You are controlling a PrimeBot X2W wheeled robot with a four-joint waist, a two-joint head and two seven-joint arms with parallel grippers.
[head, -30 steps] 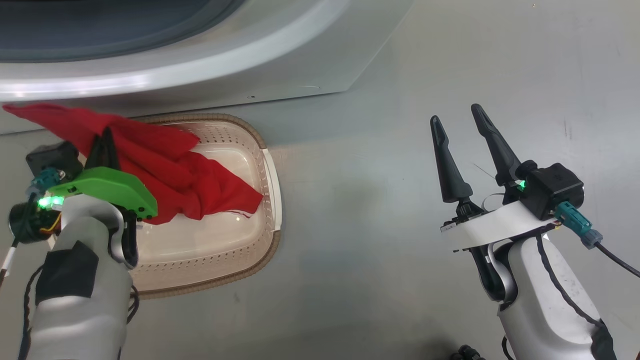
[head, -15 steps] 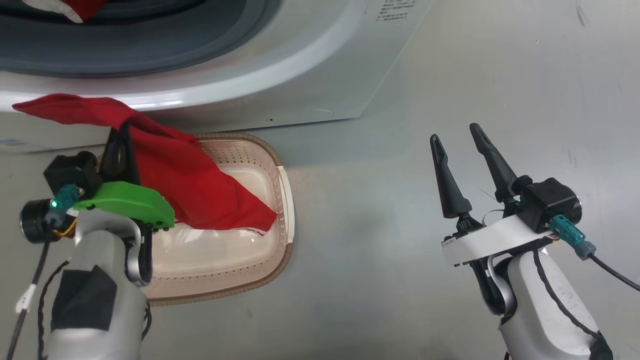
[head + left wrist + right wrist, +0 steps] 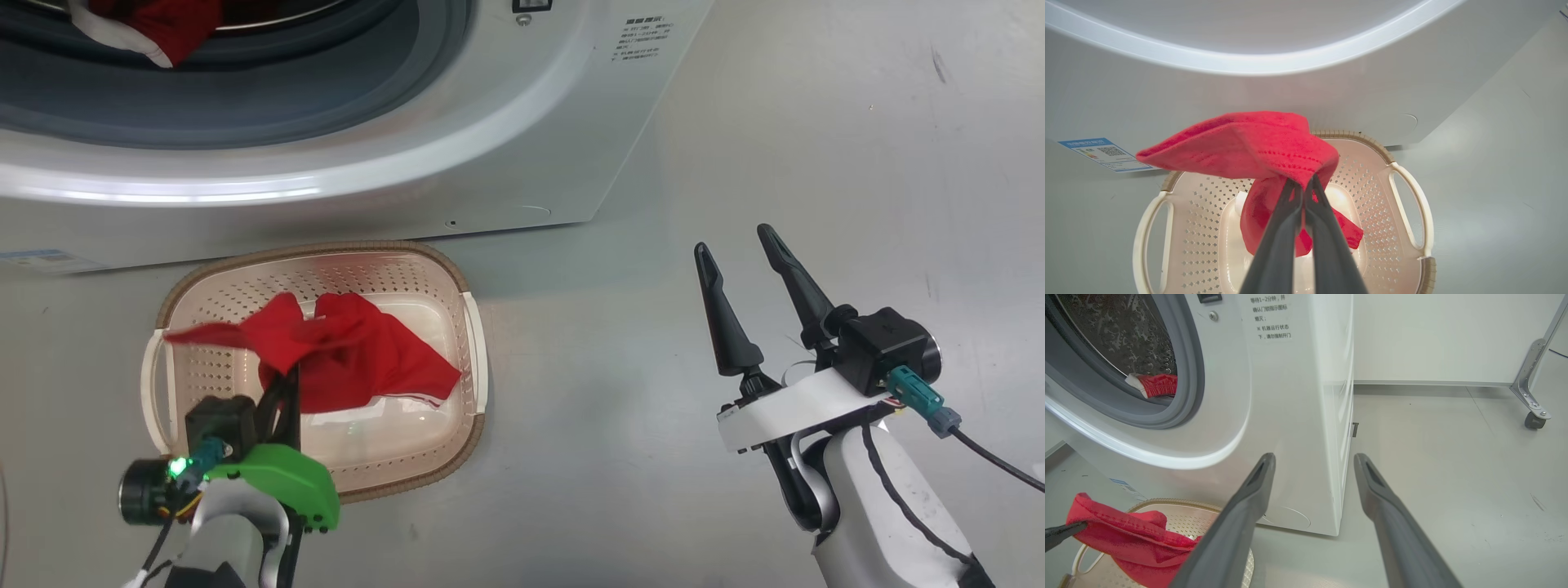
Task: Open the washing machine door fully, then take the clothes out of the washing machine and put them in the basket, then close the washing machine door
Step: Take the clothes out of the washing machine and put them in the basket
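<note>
Two long fingers of the left gripper (image 3: pixel 1303 187) are squeezed together on a fold of the red garment (image 3: pixel 1257 139), with cloth bunched over their tips. The pinch is near one edge, so most of the fabric hangs free. One flap sticks out sideways above the rim, and the rest droops until its lower end seems to reach the bottom of the basket (image 3: pixel 326 247).

That hold suits a drop. The cloth is over the middle of the basket, and letting go from here should land it inside rather than over the side.

The basket sits on the floor (image 3: pixel 816 122) just in front of the washing machine (image 3: pixel 490 147), below its round mouth, likely so each piece has only a short way to travel. A blue sticker (image 3: pixel 1106 153) on the machine's front shows just past the basket's rim.

Up in the machine, a second red piece (image 3: pixel 1159 384) with a white edge lies by the grey rubber seal (image 3: pixel 1190 375) at the lip of the drum. From that, the emptying looks only part done.

The right gripper (image 3: pixel 732 238) hangs well off to the other side above bare floor, fingers spread wide and holding nothing. It looks parked out of the way, or ready for that second piece.
</note>
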